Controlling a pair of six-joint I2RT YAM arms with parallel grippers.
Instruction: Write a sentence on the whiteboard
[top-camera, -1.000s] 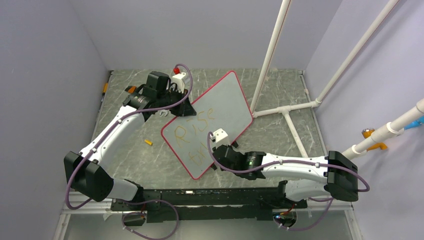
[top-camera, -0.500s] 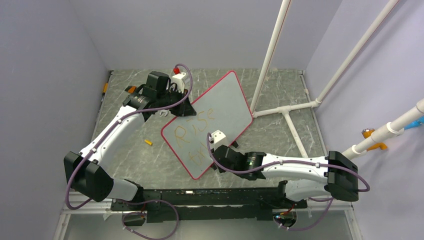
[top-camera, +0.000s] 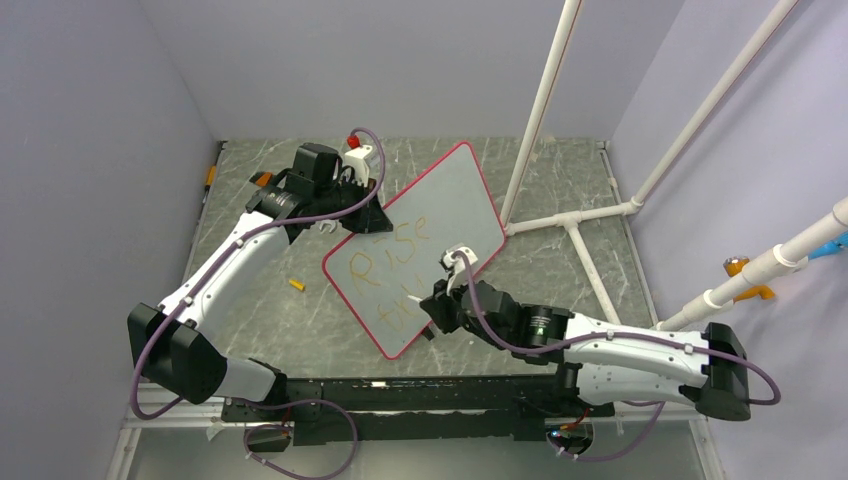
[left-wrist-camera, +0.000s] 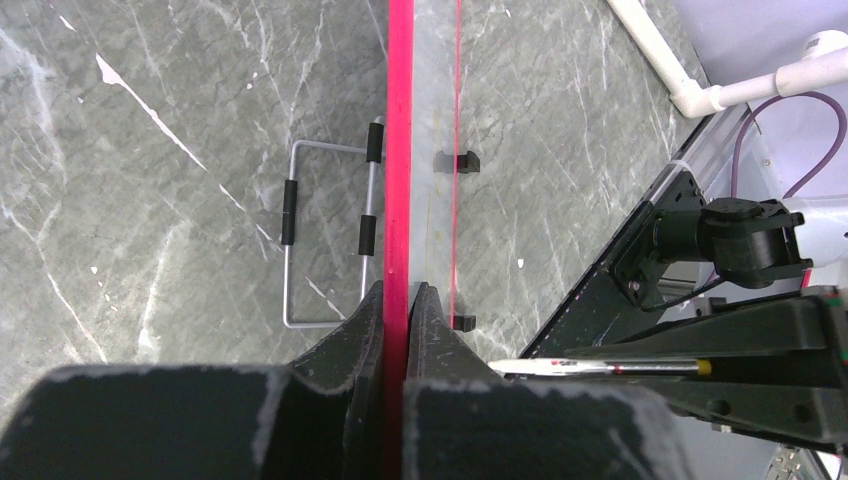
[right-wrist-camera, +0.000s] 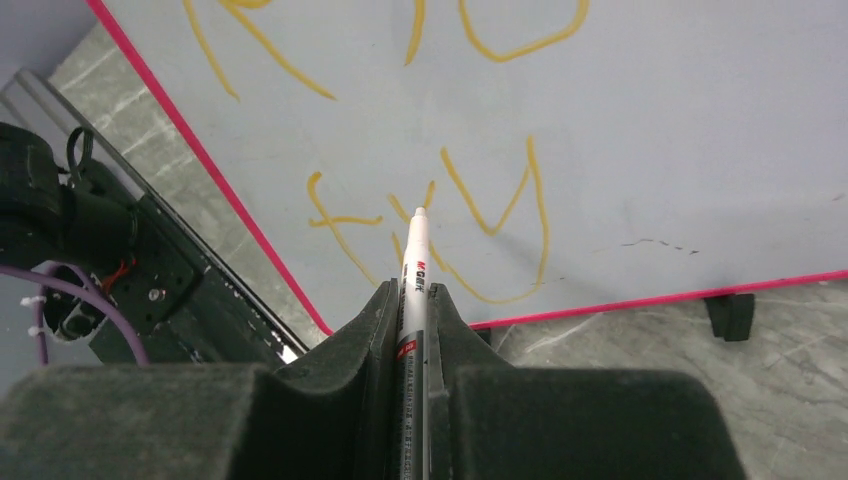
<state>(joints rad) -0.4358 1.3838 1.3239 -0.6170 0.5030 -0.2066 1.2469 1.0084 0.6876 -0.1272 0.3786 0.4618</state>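
Marbled table (right-wrist-camera: 800, 350); right wrist view crops the sentence (right-wrist-camera: 480, 230) at top.

The left hand (top-camera: 368, 203) clasps the whiteboard (top-camera: 455, 205); the right hand (top-camera: 434, 310) hovers at the sentence (top-camera: 394, 268).

The right arm (top-camera: 610, 345) has swung outward. Its shoulder block now sits lower and further right, and the forearm lies more slanted as it reaches toward the whiteboard (top-camera: 455, 195). The wrist has turned, carrying its white camera mount (top-camera: 458, 256) up and right over the board's near edge. The marker (right-wrist-camera: 414, 255) has shifted right along the second line of the sentence (top-camera: 395, 280), which seems to have gained a stroke.
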